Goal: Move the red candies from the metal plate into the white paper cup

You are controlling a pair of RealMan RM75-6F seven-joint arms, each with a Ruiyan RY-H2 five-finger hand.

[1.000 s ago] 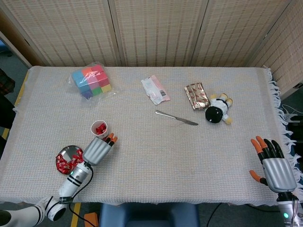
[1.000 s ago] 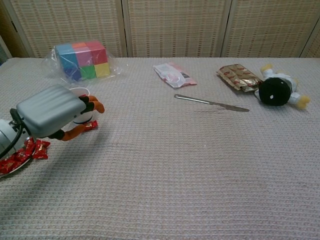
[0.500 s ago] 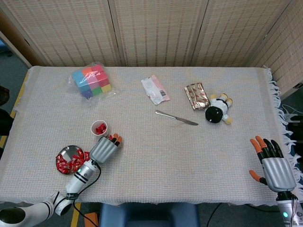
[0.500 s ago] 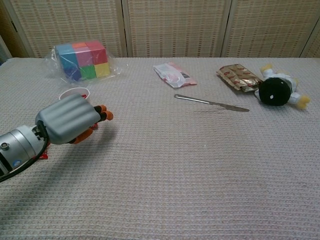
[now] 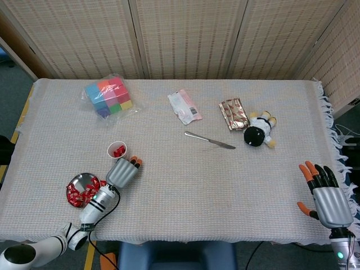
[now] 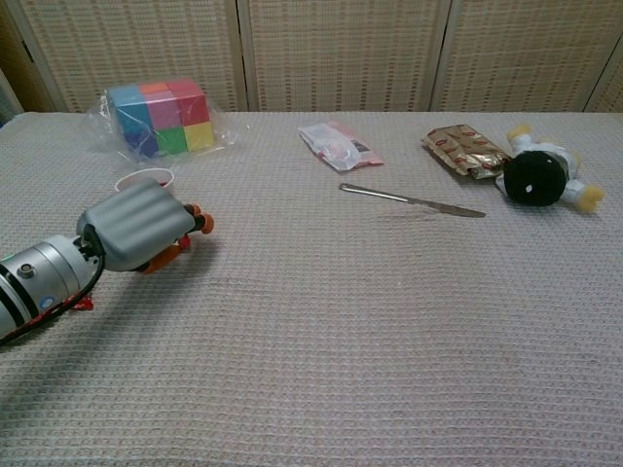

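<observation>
Left hand beside the cup, right hand idle at the desk edge

Round metal plate [image 5: 79, 183] with red wrapped candies [image 5: 80, 194] lies at 8 o'clock of the white paper cup [image 5: 117, 151]; left hand [image 5: 124, 171], fingers curled on a red candy, sits at the cup's 6 o'clock; right hand [image 5: 325, 197] is spread, released.

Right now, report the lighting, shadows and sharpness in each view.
Head view: even, soft light, sharp throughout, only a faint shadow beside the left hand; no glare on the plate. Chest view: equally even, the knife crisp, the left hand large and near but not blurred.
</observation>
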